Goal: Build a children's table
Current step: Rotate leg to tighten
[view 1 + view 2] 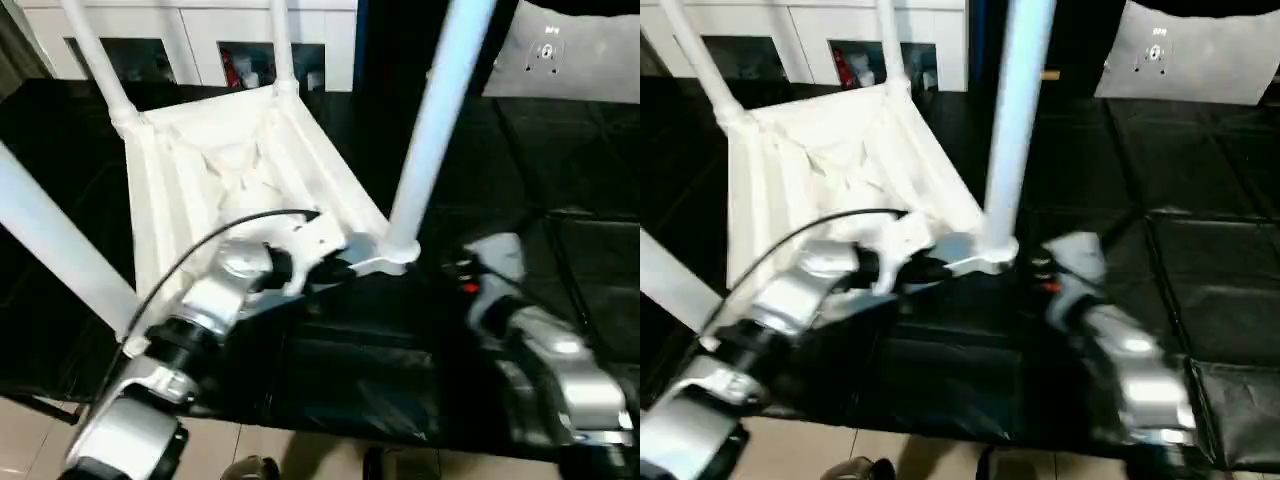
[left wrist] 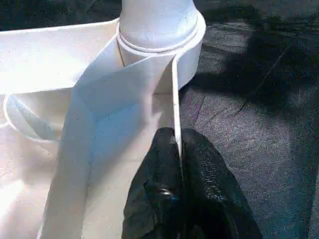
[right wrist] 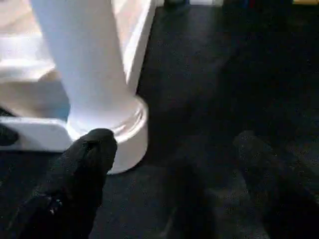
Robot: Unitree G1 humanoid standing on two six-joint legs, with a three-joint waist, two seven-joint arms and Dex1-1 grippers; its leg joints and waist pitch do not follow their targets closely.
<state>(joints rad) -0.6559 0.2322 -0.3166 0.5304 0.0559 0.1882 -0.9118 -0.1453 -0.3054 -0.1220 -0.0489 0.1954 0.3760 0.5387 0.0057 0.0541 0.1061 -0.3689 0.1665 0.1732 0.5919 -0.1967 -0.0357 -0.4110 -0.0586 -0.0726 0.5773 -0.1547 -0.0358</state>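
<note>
The white children's table (image 1: pixel 230 170) lies upside down on the black mat, ribbed underside up, with its legs pointing upward. The nearest leg (image 1: pixel 435 120) stands in the near right corner socket (image 3: pixel 127 132). My left gripper (image 2: pixel 178 144) is shut on the thin rim of the table top (image 2: pixel 174 94) just beside that socket; in the head views it sits at the table's near edge (image 1: pixel 335 265). My right gripper (image 3: pixel 174 164) hangs low beside the base of the same leg (image 3: pixel 79 59). It is open, one black finger (image 3: pixel 87 164) close to the socket, nothing between its fingers.
The black padded mat (image 1: pixel 560 180) covers the work surface, with free room to the right of the table. White cabinets (image 1: pixel 200 40) stand behind. A grey panel (image 1: pixel 570 50) lies at the back right. Pale floor tiles (image 1: pixel 30 440) show past the mat's near edge.
</note>
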